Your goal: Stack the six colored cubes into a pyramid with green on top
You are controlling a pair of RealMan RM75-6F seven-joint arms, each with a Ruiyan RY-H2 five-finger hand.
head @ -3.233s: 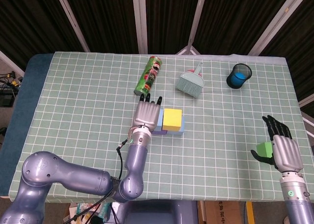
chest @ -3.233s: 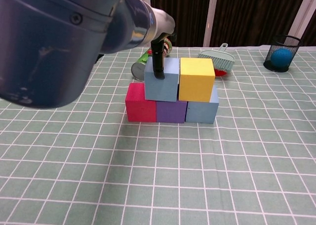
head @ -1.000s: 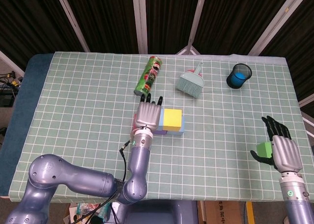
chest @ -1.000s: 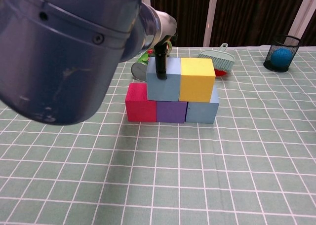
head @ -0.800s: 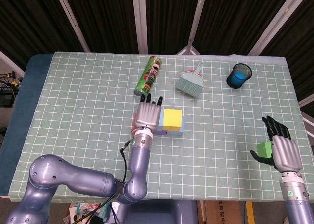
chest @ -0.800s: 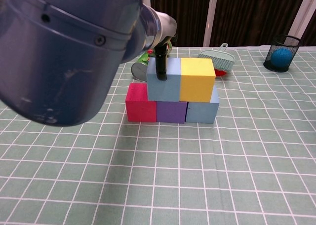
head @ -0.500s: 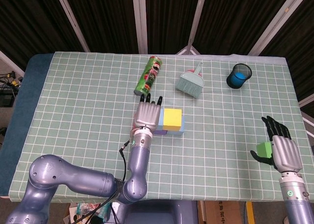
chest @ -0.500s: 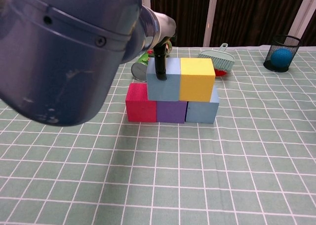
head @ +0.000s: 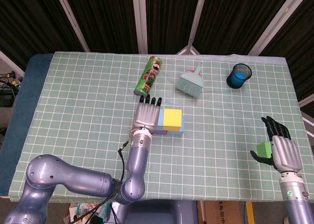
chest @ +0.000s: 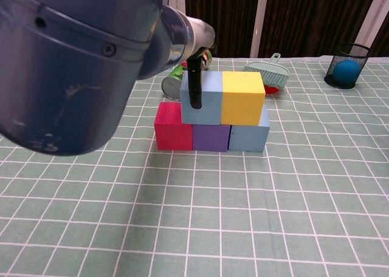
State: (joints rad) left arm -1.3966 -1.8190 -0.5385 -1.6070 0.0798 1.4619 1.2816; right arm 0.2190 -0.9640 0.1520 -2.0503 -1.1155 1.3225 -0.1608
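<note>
On the desk a pyramid is partly built. In the chest view the lower row is made of a red cube, a purple cube and a blue cube, all touching. On them a second blue cube and a yellow cube are set side by side. Only the top place is not filled.

The left hand is laid over the upper blue cube, with one dark finger down its front face. The cube seems to be gripped from above, but the far side of the hand is hidden, so this is only judged.

The green cube is at the right edge of the desk, well apart from the pyramid. It is not held by the right hand, whose fingers are open.

The step in hand appears to be the settling of the upper blue cube. It is best done when the cube is pressed flush against the yellow one and centred over the joint of the 2 cubes below it. The fingers should then be opened slowly and the hand lifted straight up, so that the row is not dragged sideways. After that the green cube can be brought over.
</note>
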